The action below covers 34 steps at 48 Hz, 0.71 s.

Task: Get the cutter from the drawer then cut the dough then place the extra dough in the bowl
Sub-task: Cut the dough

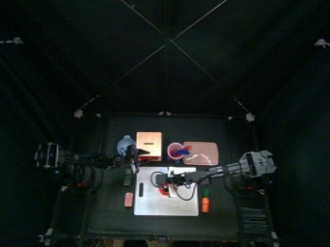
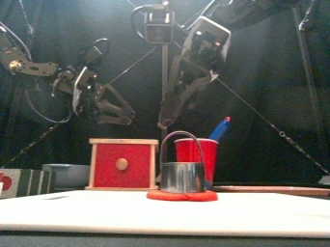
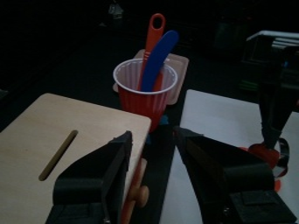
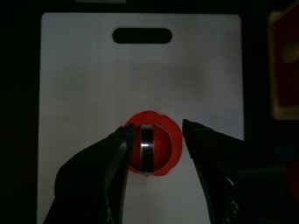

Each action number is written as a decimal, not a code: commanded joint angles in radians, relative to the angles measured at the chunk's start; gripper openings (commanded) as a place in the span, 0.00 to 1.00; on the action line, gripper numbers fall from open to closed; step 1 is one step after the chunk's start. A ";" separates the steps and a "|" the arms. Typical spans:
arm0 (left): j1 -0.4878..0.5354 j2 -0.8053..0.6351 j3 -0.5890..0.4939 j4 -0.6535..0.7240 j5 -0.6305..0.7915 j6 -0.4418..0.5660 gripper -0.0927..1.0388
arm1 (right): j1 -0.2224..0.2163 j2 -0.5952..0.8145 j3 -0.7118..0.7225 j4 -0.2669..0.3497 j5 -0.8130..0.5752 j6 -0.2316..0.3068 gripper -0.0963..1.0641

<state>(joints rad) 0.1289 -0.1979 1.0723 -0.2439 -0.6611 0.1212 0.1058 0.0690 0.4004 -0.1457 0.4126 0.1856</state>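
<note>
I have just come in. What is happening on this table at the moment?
The round metal cutter stands on the red dough, which lies on the white board. The right gripper hangs over the cutter with its jaws open, holding nothing. The left gripper hovers open above the wooden box, close to the red cup with the toy knives.

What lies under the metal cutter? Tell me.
Under the cutter lies red dough, its edge showing around it, on the white cutting board. The dough right beneath its wall is hidden.
</note>
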 commanded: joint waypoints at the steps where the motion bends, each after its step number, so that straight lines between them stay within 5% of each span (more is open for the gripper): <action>1: -0.078 0.014 -0.018 0.003 -0.064 0.006 0.81 | 0.011 -0.107 0.075 -0.038 -0.143 0.014 0.80; 17: -0.262 0.184 -0.078 -0.012 -0.275 -0.003 0.82 | -0.009 -0.319 0.442 -0.081 -0.621 0.012 0.80; 27: -0.347 0.324 -0.149 -0.015 -0.288 0.002 0.82 | -0.029 -0.239 0.598 -0.031 -0.976 -0.012 0.80; 34: -0.364 0.408 -0.195 -0.020 -0.295 0.005 0.82 | -0.032 -0.115 0.643 0.020 -1.164 -0.084 0.80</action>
<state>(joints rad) -0.2316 0.1810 0.9173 -0.2608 -0.9419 0.1227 0.0782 -0.0997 1.0354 -0.1657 -0.6305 0.1350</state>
